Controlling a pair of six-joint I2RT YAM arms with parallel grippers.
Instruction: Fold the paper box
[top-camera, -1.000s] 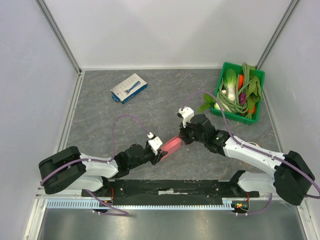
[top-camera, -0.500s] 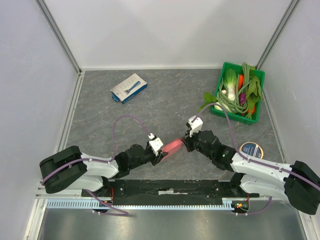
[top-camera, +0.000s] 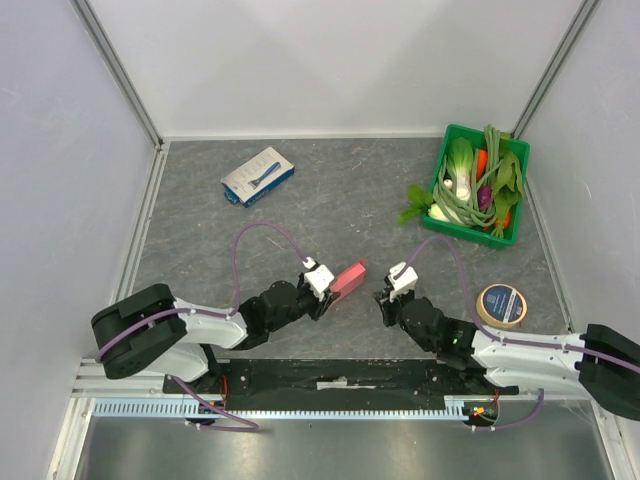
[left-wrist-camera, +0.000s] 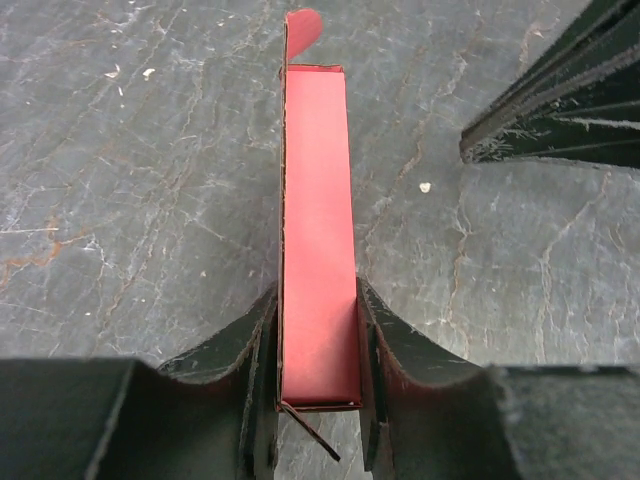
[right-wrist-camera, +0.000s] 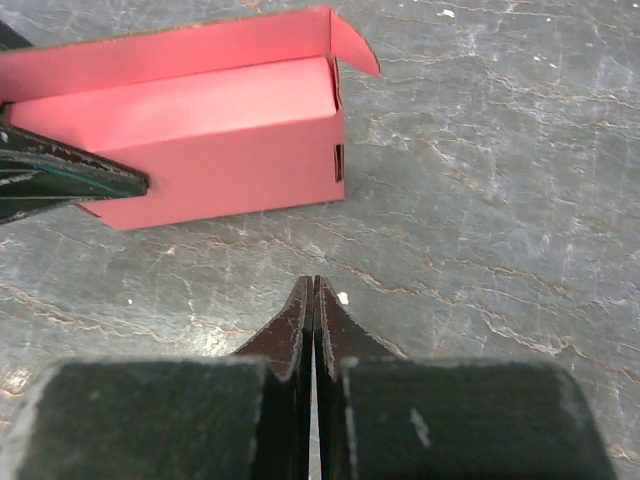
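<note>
Soft, even light falls from above in all 3 views, and the pale walls (top-camera: 330, 60) bounce it back, so the overhead picture is bright. Shadows are faint: a soft dark band lies on the table (top-camera: 330, 190) under each arm. In the right wrist view the paper box (right-wrist-camera: 200, 130) is brighter on its top flap than on its side face, with a thin shadow at its base. Both wrist views show the table's veined surface sharply, while the black fingers (right-wrist-camera: 295, 330) of the right gripper (right-wrist-camera: 315, 290) blur and lose detail near the lens.
</note>
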